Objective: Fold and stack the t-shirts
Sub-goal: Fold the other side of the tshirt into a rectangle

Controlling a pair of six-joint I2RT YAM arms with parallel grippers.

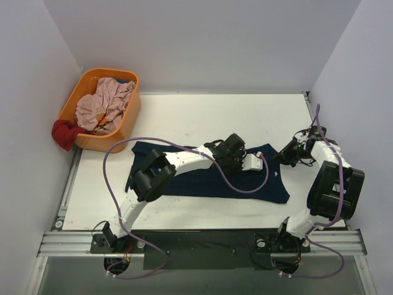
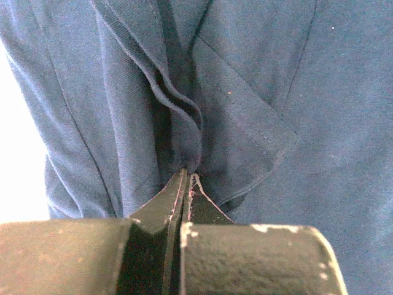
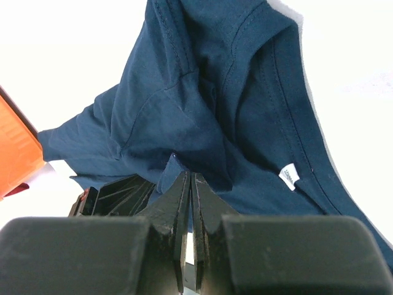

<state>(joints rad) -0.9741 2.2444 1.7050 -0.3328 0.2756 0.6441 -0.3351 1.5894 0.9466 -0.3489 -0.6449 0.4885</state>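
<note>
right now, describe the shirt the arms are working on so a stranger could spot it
On the white table, nearer the arms than the orange basket, lies a navy t-shirt. It alone is spread on the tabletop; the pink shirt and red shirt are bunched at the basket.

The left arm (image 1: 184, 161) and the right arm (image 1: 324, 161) both have white links with bulky black joints. A thin purple cable (image 1: 109, 157) hangs in loose loops along each. The left pincer (image 2: 186, 182) and the right pincer (image 3: 188, 179) each have 2 dark matte fingers (image 2: 161, 208). On the left one the paint is chipped.
</note>
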